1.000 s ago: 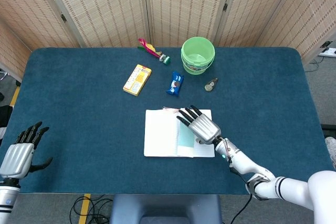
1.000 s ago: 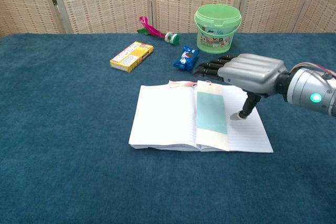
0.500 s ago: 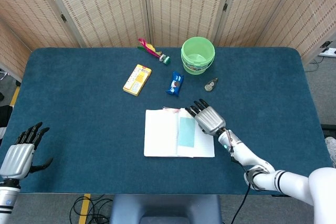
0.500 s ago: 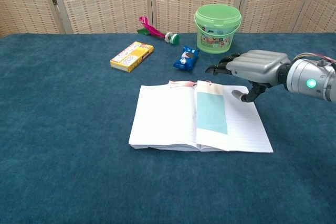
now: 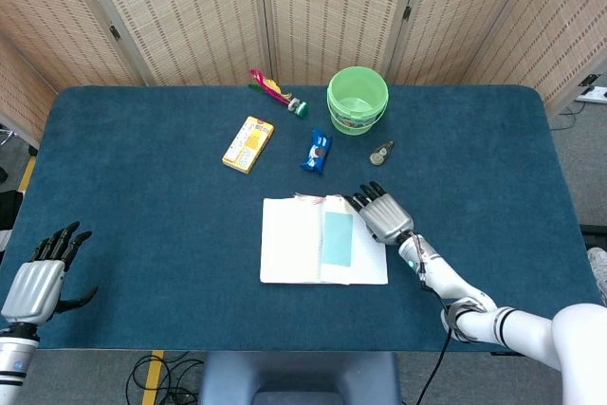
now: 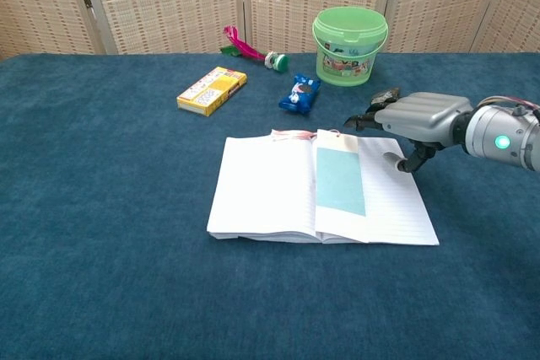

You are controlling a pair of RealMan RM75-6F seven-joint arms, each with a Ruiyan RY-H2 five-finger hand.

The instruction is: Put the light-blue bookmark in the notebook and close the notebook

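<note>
Woven folding screens [image 5: 322,7] stand behind a table [image 5: 142,206] covered in dark blue cloth. Landmark: the notebook [image 5: 323,253] [image 6: 270,191], lying open and flat near the table's front middle, both pages facing up. Light-blue bookmark [image 5: 337,239] [image 6: 340,180]: lies lengthwise on the notebook's right page, just beside the spine, with pinkish tassel threads at the notebook's top edge. Right hand [image 5: 384,215] [image 6: 418,120]: palm down over the notebook's right edge near its far corner, fingers apart and pointing away toward the back of the table, grasping nothing; the thumb hangs down to the right page, whether touching cannot be told. Left hand [image 5: 38,277]: far to the left of the notebook at the table's front corner, fingers spread, holding nothing. Green bucket [image 5: 358,100] [image 6: 350,44]: behind the notebook and slightly right, upright; its inside shows only green from the head view. Blue snack packet [image 5: 318,151] [image 6: 299,94]: just behind the notebook. Yellow box [image 5: 248,143] [image 6: 212,90]: behind and left of the notebook. Pink-feathered item [image 5: 275,92] [image 6: 249,48]: farther back, left of the bucket. Small dark object [image 5: 381,153]: behind the notebook's right corner, in front of the bucket.
</note>
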